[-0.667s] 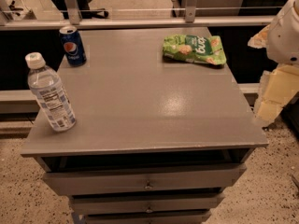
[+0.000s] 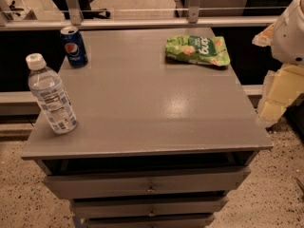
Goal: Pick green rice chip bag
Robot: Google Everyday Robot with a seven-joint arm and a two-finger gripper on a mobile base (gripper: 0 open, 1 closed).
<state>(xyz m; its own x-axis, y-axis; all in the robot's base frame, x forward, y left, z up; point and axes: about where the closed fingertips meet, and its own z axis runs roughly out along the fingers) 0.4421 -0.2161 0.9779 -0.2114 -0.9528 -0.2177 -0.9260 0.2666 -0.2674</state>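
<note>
The green rice chip bag point(image 2: 197, 50) lies flat near the far right corner of the grey cabinet top point(image 2: 142, 108); it is light green with white lettering. My gripper point(image 2: 278, 96) hangs at the right edge of the view, beside the cabinet's right side and below my white arm point(image 2: 290, 30). It is off the table, to the right of the bag and nearer to me, and it touches nothing on the table.
A blue Pepsi can point(image 2: 74, 46) stands at the far left of the top. A clear water bottle point(image 2: 50, 96) stands at the left edge, nearer to me. Drawers point(image 2: 149, 186) sit below the top. A metal railing point(image 2: 142, 23) runs behind it.
</note>
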